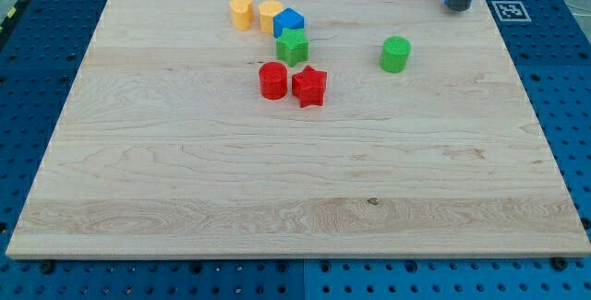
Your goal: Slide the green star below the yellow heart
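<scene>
2 yellow blocks (241,12) (269,14), 2 green blocks (293,48) (395,54), 2 red blocks (272,80) (309,86), 2 blue blocks (289,22), 1 wooden board (277,180).

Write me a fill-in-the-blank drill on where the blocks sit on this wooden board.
1. The green star block touches the ____ block just above it.
2. The red star block sits right of the red ____ block.
3. The green cylinder block stands alone toward the view's ____.
4. My tip is near the wooden board's top ____ corner.

Missing words: blue; cylinder; right; right
</scene>
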`<state>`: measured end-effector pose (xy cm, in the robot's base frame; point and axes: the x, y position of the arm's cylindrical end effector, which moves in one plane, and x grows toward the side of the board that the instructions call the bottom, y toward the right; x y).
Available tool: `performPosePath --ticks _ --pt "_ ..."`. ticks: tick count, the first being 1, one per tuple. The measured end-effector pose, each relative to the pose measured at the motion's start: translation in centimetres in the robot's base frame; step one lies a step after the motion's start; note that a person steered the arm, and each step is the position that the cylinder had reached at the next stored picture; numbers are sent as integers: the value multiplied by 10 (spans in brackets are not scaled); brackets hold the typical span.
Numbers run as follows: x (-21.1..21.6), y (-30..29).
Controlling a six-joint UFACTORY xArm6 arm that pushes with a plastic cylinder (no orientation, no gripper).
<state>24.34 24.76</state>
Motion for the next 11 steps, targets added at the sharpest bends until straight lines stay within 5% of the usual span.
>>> performPosePath --ticks 3,6,11 --pt "23 -161" --pt "142 -281" --pt "96 -287"
